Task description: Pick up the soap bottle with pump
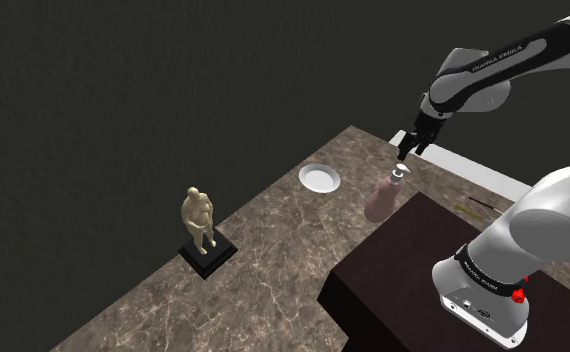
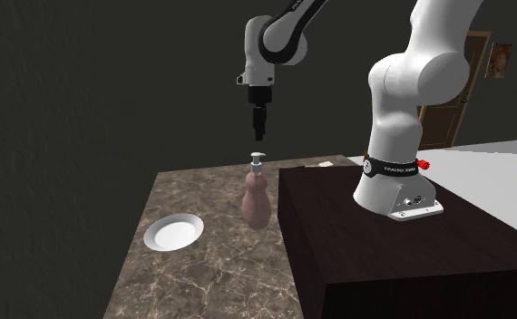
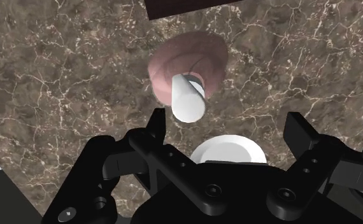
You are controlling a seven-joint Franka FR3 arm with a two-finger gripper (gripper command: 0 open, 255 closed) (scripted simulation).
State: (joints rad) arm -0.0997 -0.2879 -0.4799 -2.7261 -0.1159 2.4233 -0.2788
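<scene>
Gripper (image 2: 259, 135) poised above the soap bottle (image 2: 256, 201).
It hangs open and empty with the white pump (image 3: 188, 102) directly beneath, probably lined up to descend and clasp it.

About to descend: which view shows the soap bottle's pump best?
Second exterior view: the soap bottle stands upright in full profile, pump below the gripper. The wrist view looks down on the pump's top, foreshortened. The shoulder view shows it from farther off, beside the stand.

White arm (image 1: 558, 215) with dark joints (image 1: 473, 95), lettered black bands (image 1: 485, 277), red button (image 1: 518, 296) lower right, all-black screw-studded gripper (image 3: 228, 124)
</scene>
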